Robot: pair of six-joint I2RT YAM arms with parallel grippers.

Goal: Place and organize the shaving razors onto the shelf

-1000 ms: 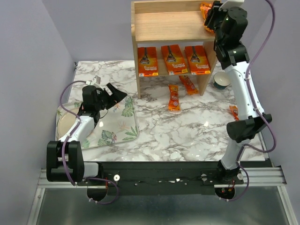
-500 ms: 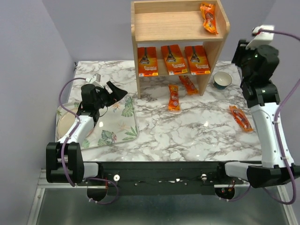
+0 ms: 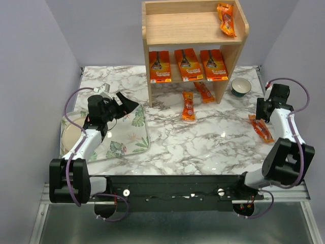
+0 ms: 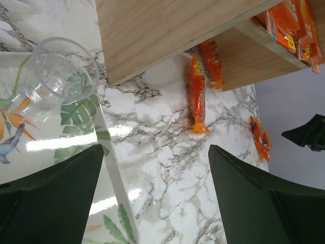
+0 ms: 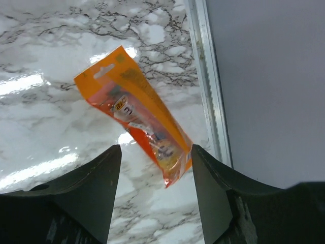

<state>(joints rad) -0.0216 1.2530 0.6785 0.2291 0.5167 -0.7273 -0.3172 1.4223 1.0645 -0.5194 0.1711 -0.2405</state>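
Overhead, the two-tier wooden shelf (image 3: 195, 30) holds three wide razor cards (image 3: 187, 65) below and one narrow pack (image 3: 226, 19) on top. Near the marble table's (image 3: 203, 142) right edge, the right gripper (image 5: 156, 152), jaws wide and empty, hovers over a narrow razor pack (image 5: 137, 119), seemingly lined up to grasp it. That pack lies diagonally, hang-tab inward. The left gripper (image 4: 155, 168) hangs wide open above the leaf-print tray (image 4: 45, 145).
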